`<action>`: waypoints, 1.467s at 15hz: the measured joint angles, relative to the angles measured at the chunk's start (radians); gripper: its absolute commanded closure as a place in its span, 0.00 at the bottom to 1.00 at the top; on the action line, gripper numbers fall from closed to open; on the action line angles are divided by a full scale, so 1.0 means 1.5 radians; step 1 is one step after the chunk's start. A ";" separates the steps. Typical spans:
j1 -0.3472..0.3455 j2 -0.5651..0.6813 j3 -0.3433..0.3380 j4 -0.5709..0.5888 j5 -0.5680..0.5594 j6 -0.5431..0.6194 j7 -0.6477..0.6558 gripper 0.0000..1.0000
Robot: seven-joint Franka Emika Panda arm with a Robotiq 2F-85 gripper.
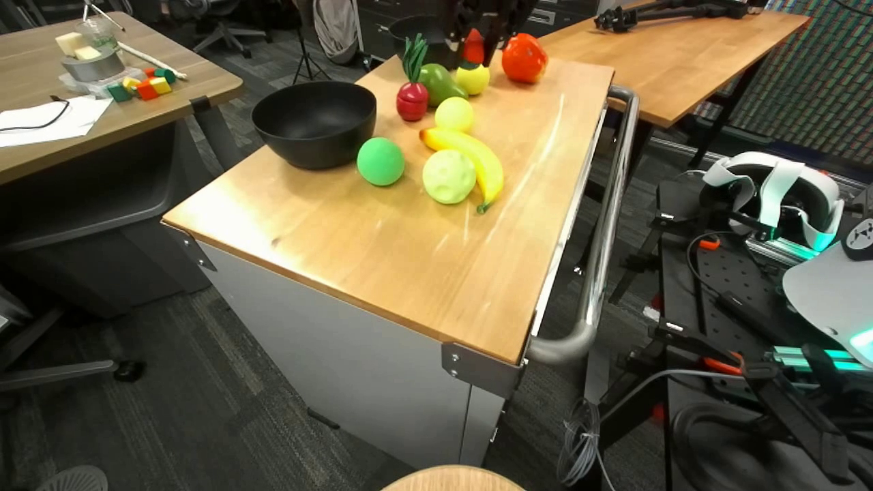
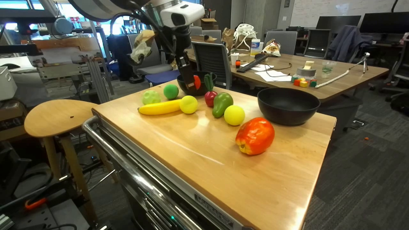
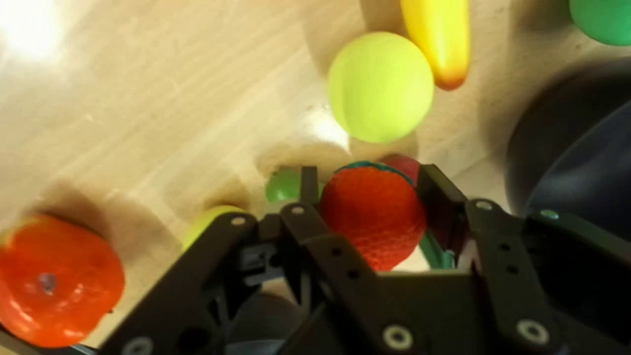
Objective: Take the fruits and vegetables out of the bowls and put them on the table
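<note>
A black two-finger gripper (image 3: 372, 190) is hanging above the large light-brown wooden tabletop (image 2: 191, 143), its jaws clamping a round red strawberry-like toy piece (image 3: 373, 217) with pebbled skin; the piece is sitting raised off the wood, between the fingers. Below the jaws, partly hidden in the wrist view, a dark-red radish-shaped vegetable (image 2: 211, 98) with a green leafy tuft and a green avocado-shaped fruit (image 2: 222, 105) are resting on the wood, and a smooth yellow ball (image 2: 234, 115) is peeping past one finger's outer side. Beyond the fingertips, another smooth yellow ball (image 3: 379, 88) is lying at the end of a curved yellow banana (image 3: 441, 39), contact hard to tell. Farther from the jaws, a plain green ball (image 1: 380, 161) and a dimpled pale-green ball (image 1: 449, 176) are resting. A glossy orange-red rounded fruit (image 3: 59, 281) is lying well left of the jaws in the wrist view. A wide round black bowl (image 1: 314, 126) is standing to their right there, near the plain green ball; a matching black bowl (image 2: 289, 106) is showing partly behind the gripper's body.
</note>
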 measured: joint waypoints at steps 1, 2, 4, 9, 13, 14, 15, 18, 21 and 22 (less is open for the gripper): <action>-0.017 -0.009 0.006 -0.015 0.011 -0.007 -0.005 0.73; -0.031 -0.014 0.012 -0.024 0.019 -0.016 -0.009 0.73; -0.054 -0.016 0.021 -0.030 0.028 -0.040 -0.014 0.73; -0.081 0.002 0.033 -0.016 0.035 -0.130 -0.019 0.73; -0.090 0.079 0.033 0.026 0.036 -0.164 -0.017 0.23; -0.091 0.097 0.033 0.038 0.036 -0.166 -0.017 0.16; -0.092 0.111 0.031 0.049 0.036 -0.166 -0.017 0.09; -0.093 0.116 0.031 0.070 0.036 -0.165 -0.026 0.00; -0.092 0.052 0.036 0.061 0.034 -0.159 -0.075 0.00; -0.092 0.017 0.037 0.051 0.030 -0.158 -0.088 0.00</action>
